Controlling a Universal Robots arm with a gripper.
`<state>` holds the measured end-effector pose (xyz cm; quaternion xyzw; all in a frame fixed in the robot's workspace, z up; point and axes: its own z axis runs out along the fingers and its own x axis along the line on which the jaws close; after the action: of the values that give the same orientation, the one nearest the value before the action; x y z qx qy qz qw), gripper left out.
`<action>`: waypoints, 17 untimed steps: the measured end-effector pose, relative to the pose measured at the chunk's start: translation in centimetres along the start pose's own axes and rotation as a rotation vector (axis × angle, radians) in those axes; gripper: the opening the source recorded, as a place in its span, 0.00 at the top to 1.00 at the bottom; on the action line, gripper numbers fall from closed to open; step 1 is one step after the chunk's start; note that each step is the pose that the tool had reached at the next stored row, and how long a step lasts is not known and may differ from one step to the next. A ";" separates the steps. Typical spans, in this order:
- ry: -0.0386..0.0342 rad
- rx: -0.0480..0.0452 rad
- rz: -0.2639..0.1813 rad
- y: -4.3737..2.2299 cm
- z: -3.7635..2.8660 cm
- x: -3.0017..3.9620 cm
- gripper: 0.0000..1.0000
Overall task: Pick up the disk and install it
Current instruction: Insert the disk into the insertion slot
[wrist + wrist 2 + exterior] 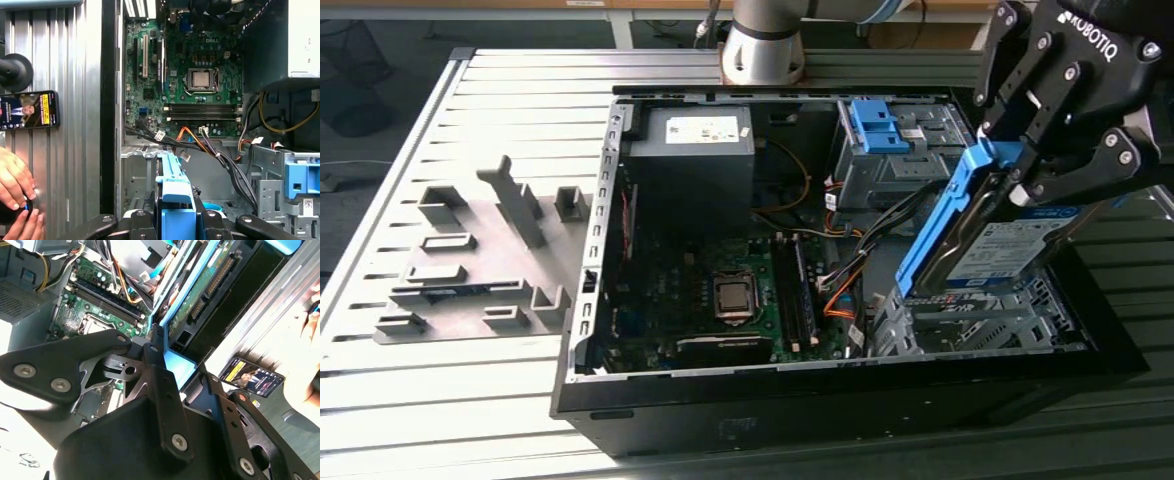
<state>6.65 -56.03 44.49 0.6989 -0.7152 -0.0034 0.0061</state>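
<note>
The disk [1003,250], a silver drive with a white-and-blue label in a bright blue frame, hangs tilted on edge over the metal drive cage [974,322] at the open computer case's corner on the exterior view's right. My gripper [1017,165] is shut on its upper end, clamping the blue frame. In the second wrist view the disk's green circuit-board underside [200,305] runs away from the gripper [167,365]. The first wrist view has the blue frame [172,182] edge-on between the fingers [207,222], above the cage floor.
Inside the open case [587,300] lie a motherboard [720,290], a power supply [694,140] and loose cables [847,285]. A bare blue bracket [874,125] sits in the far bay. Grey fixtures [480,250] stand beside the case. A phone [27,110] and a person's hands [15,182] rest beside it.
</note>
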 end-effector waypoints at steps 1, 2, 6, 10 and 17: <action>0.0000 0.0000 0.000 -0.07 0.07 0.04 0.63; 0.0003 0.0000 0.000 -0.14 0.12 0.10 0.63; 0.0000 0.0000 0.000 -0.63 0.43 0.23 0.63; -0.0001 0.0000 0.000 -0.81 0.67 0.27 0.63; -0.0003 0.0000 0.001 -0.83 1.16 0.59 0.63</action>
<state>7.45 -56.65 43.32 0.6986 -0.7155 -0.0035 0.0060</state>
